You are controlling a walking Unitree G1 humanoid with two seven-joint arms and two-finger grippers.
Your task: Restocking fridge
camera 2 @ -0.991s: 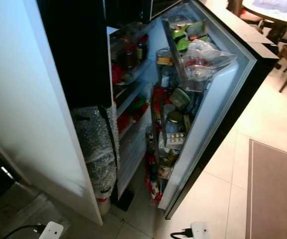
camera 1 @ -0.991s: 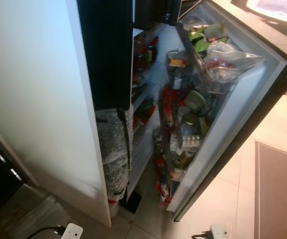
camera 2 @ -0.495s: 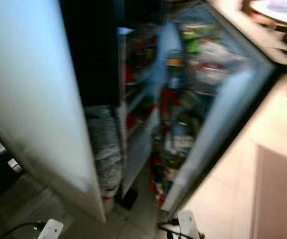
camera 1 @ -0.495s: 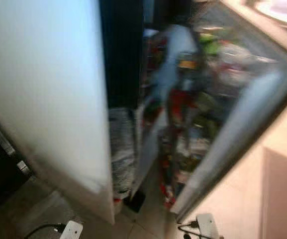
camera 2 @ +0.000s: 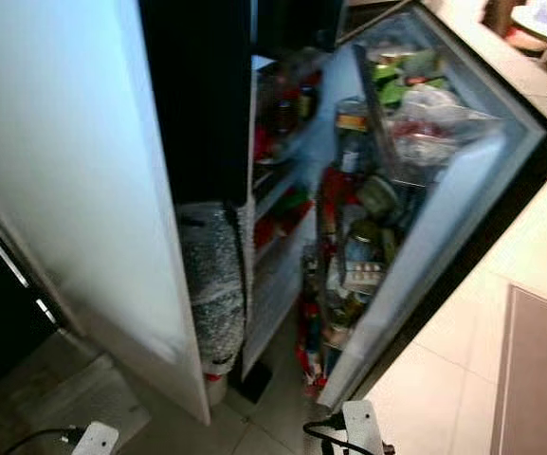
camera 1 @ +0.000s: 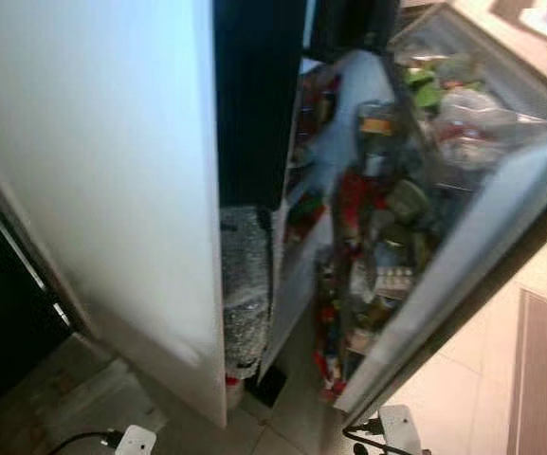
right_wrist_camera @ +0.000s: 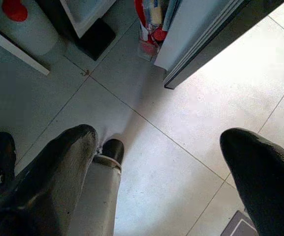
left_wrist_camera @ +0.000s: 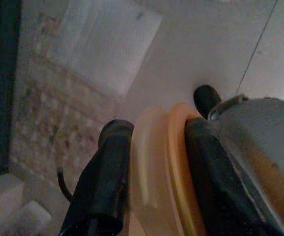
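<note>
We are standing before the open black fridge (camera 2: 282,142), its packed white-lined door (camera 2: 463,190) swung out across the upper right of the head views and its shelves crowded with red and green packets in the centre. Our left gripper (left_wrist_camera: 156,172) hangs low over the tiled floor (right_wrist_camera: 181,162), its two black fingers (left_wrist_camera: 107,182) narrowed firmly onto a pale orange and cream plastic item (left_wrist_camera: 166,162), the thing we judge is to go in. Our right gripper (right_wrist_camera: 156,172) hangs idle above the floor, fingers spread wide and holding nothing. To do this step well, we should settle our stance first, then raise the left arm clear of the tall bubble-wrapped roll (camera 2: 216,284) at the lower centre, and pick a shelf gap before reaching, since the door bins look full.
</note>
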